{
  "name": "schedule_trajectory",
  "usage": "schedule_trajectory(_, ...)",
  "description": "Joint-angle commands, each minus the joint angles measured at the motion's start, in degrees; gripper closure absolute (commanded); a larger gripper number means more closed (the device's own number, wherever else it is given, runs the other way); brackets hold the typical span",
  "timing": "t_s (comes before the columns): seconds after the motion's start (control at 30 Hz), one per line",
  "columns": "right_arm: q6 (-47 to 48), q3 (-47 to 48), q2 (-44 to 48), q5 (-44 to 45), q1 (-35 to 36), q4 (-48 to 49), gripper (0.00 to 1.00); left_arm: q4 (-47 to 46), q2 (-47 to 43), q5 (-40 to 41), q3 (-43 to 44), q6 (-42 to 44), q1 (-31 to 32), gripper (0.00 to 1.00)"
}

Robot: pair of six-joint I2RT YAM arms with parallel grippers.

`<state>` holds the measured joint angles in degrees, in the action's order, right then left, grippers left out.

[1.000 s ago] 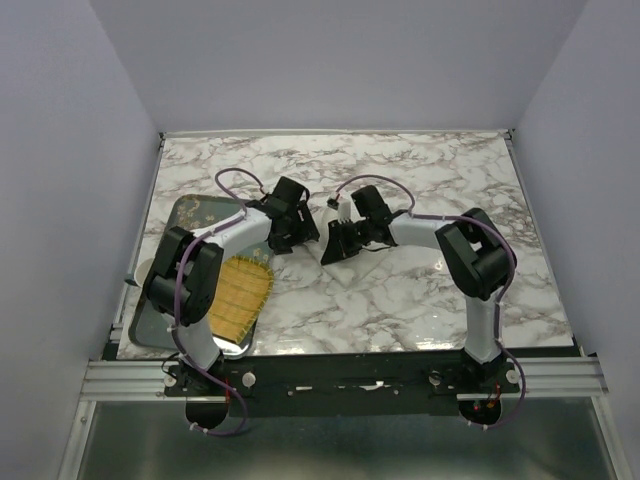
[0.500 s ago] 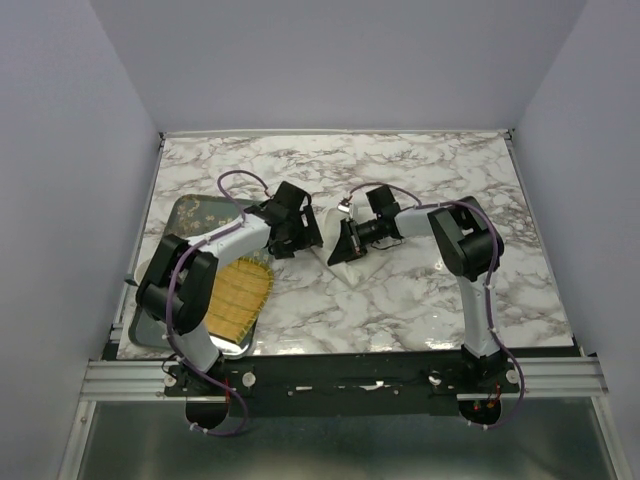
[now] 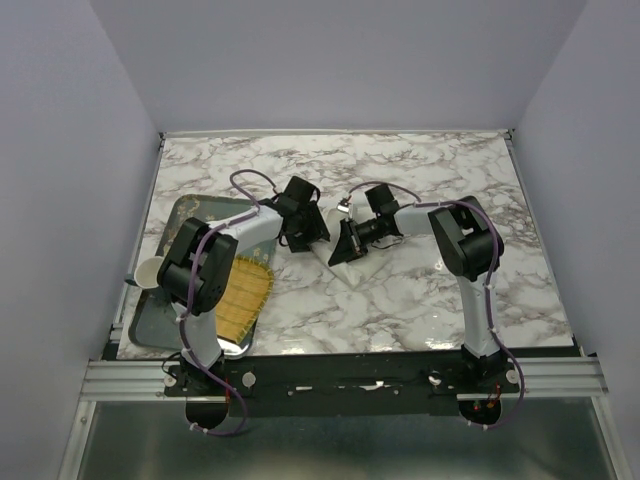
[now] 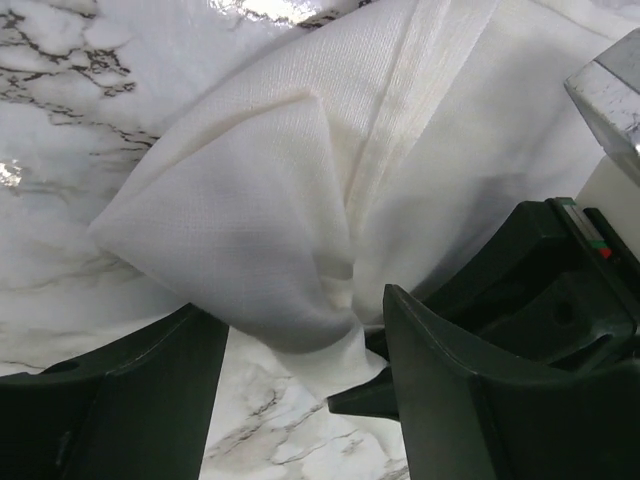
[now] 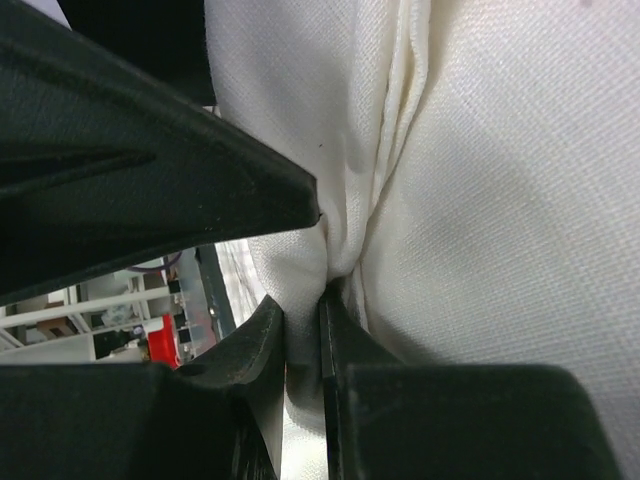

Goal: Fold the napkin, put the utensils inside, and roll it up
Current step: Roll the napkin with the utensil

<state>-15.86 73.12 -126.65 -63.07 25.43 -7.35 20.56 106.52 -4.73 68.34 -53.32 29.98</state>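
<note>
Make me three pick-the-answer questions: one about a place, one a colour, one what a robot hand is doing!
1. Where is the yellow woven mat? A on the tray B on a shelf C in a drawer
2. What colour is the napkin? A red B cream-white C blue
3. The right gripper is: A wide open B pinching the napkin C holding a spoon
Answers: 1 A: it lies on the left-hand tray. 2 B: pale cloth. 3 B: it clamps a fold.
</note>
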Motion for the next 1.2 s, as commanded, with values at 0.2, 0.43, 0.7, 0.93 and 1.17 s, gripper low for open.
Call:
schedule_trajectory(0.2,7.9,0.7,-0.4,13.1,-0.2,-10.0,0.99,0.9,7.8,-0.3,1.2,0.0,-0.1,0.66)
schedule_trajectory(0.43,10.1,2.3,2.7,19.3,0.0,-14.5,0.95,3.8,6.6,0.2,1.6,-0.5,-0.1,1.00)
schedule_trajectory(0.7,8.6,2.2,13.8,35.7,3.5,-21.8,0.72,9.3,7.1,-2.5,1.5,-6.6,-0.1,1.00)
schedule_trajectory(0.93,5.8,0.8,23.1,55.1,12.4,-23.3,0.54,11.2,6.7,-1.8,2.2,-8.5,0.0,1.00)
schedule_trajectory(1.17,4.7,3.1,22.2,65.1,19.3,-24.0,0.47,11.5,6.3,-3.3,1.6,-10.8,0.0,1.00)
